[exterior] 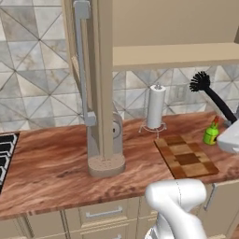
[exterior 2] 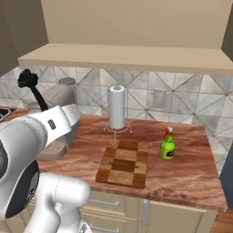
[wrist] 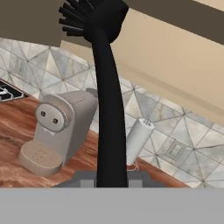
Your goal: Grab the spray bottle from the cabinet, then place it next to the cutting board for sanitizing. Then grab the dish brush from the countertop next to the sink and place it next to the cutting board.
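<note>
One item is already placed: the spray bottle (exterior 2: 167, 146) stands on the table just right of the cutting board (exterior 2: 123, 162). The dish brush (wrist: 107, 100) is carried aloft, head up, handle apparently clamped in the jaws, probably to clear the paper-towel roll (exterior 2: 116, 107) and coffee machine (wrist: 57, 131).

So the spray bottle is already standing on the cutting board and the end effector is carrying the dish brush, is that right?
Not quite. The spray bottle stands on the countertop beside the cutting board, not on it, as the right base view shows. The rest holds: the end effector is carrying the dish brush.
</note>
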You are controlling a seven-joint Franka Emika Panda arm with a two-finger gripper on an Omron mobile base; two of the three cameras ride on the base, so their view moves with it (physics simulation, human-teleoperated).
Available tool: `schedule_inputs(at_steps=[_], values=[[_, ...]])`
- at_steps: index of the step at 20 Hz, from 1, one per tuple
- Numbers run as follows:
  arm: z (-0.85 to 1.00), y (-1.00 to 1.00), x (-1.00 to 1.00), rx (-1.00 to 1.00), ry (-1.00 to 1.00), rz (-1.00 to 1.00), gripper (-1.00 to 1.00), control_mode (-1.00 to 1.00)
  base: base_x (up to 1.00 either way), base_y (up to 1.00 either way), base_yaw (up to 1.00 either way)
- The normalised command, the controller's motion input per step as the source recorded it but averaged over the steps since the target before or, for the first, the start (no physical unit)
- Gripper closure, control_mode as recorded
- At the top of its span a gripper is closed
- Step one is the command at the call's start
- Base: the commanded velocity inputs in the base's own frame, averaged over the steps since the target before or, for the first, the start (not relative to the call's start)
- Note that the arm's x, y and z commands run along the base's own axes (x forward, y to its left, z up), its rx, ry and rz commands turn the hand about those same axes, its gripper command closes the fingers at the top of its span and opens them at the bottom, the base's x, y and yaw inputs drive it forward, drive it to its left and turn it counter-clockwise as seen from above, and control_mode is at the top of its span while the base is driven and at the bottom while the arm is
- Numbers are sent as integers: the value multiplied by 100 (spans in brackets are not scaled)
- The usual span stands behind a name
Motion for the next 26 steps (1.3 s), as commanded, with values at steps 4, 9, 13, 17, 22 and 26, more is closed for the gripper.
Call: schedule_inputs(at_steps=[4,9,13,17,22,26], values=[[0,0,0,0,0,0,100,100,25,39,-11],[0,0,0,0,0,0,100,100,10,30,-1],[-19,29,-9,-1,7,0,100,-100,7,9,0],[-39,58,-9,16,0,0,100,-100,0,0,0],[-99,13,41,4,29,0,100,-100,0,0,0],[-99,0,90,5,39,0,100,-100,0,0,0]])
